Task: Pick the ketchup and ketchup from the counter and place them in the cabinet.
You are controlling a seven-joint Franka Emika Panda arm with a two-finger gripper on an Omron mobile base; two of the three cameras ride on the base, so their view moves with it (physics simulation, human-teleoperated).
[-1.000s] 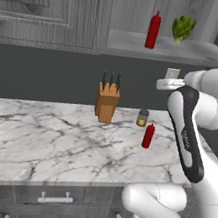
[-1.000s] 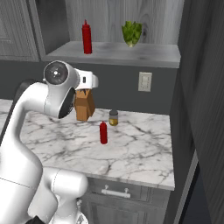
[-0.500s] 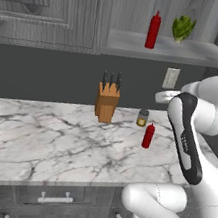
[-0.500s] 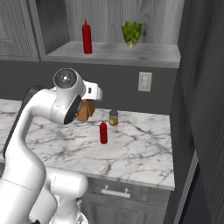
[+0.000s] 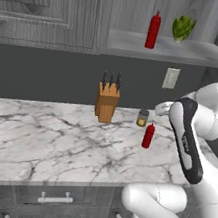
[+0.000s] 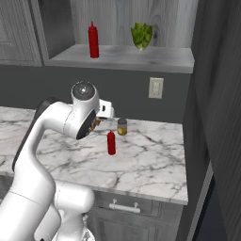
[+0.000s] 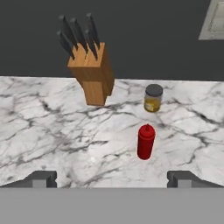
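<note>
Knife block (image 6: 95, 124) mostly hidden (behind the arm).

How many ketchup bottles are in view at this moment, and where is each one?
2. One ketchup bottle stands on the cabinet shelf left of the greens; the other stands on the counter near the small jar.

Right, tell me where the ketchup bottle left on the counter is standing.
The ketchup bottle stands upright on the marble counter, just in front of the small yellow-brown jar and right of the knife block in the hand view.
</note>
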